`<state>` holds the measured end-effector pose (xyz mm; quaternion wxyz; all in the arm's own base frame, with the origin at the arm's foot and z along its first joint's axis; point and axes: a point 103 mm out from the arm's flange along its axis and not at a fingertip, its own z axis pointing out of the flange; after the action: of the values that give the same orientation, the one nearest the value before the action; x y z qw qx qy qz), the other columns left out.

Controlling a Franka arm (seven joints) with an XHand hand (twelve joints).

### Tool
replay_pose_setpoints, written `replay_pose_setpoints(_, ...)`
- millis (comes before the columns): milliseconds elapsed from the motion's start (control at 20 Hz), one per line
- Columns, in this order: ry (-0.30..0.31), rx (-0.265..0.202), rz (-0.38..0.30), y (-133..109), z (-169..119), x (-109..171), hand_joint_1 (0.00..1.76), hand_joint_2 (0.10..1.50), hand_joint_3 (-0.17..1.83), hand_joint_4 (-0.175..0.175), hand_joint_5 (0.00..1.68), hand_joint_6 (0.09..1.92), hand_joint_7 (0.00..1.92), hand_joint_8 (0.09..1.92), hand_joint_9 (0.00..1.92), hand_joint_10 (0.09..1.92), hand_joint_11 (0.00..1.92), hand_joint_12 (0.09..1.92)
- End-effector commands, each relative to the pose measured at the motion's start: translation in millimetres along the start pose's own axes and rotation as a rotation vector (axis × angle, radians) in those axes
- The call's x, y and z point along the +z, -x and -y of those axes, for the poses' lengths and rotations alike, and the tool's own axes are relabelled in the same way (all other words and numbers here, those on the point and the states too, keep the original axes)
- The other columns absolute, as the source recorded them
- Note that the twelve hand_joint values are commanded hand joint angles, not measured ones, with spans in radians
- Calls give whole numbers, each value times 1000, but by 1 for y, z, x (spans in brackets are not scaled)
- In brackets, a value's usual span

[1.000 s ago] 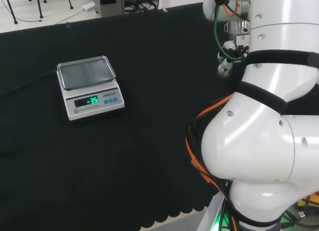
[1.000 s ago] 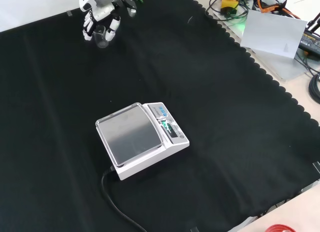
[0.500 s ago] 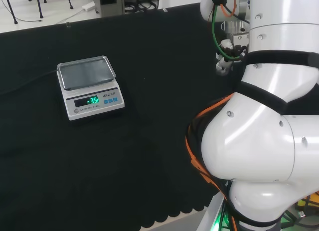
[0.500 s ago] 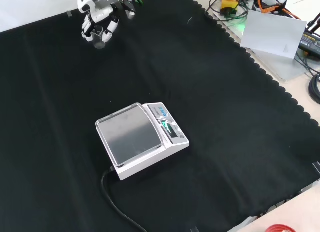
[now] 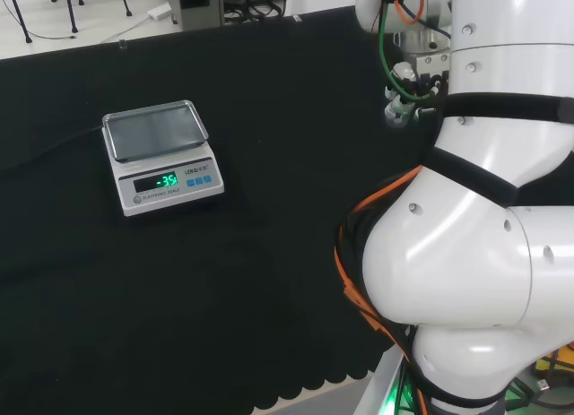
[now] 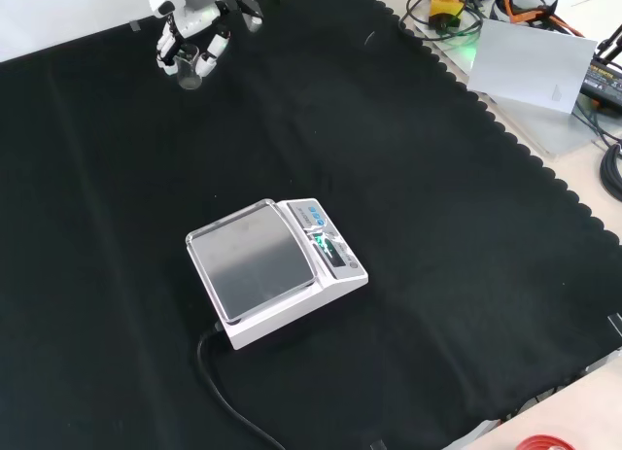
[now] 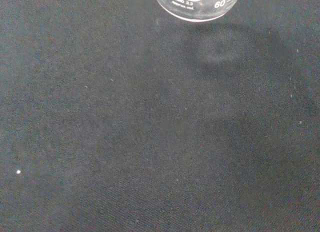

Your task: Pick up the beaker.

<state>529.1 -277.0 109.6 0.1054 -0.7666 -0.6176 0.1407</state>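
Observation:
A small clear glass beaker (image 6: 190, 69) hangs between the curled fingers of the hand (image 6: 191, 13) at the front view's top left. The hand is shut on it. In the wrist view the beaker's round base (image 7: 197, 4) with printed marks floats off the black cloth, and a faint round shadow lies on the cloth beside it. In the head view a few white fingertips (image 5: 395, 108) of the hand peek out to the left of the arm's white links; the beaker itself is too faint to make out there.
A white digital scale (image 6: 275, 270) with a steel pan and lit display stands mid-cloth, also seen in the head view (image 5: 161, 155). Its black cable (image 6: 225, 397) runs toward the near edge. Cables and a grey sheet (image 6: 533, 66) lie beyond the cloth's scalloped right edge.
The hand has risen with the beaker, moving toward the top edge in both the front and head views. The scale has stayed put.

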Motion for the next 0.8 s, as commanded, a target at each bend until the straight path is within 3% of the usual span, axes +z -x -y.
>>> replay_pose_setpoints(50, 7, -15, 45, -13, 10, -19, 1069, 1290, -175, -129, 569, 955, 454, 799, 807, 721, 688, 1202)
replay_pose_setpoints(800, 35, -23, 51, -17, 30, -58, 1070, 1294, -175, -131, 602, 978, 481, 806, 829, 726, 714, 1192)
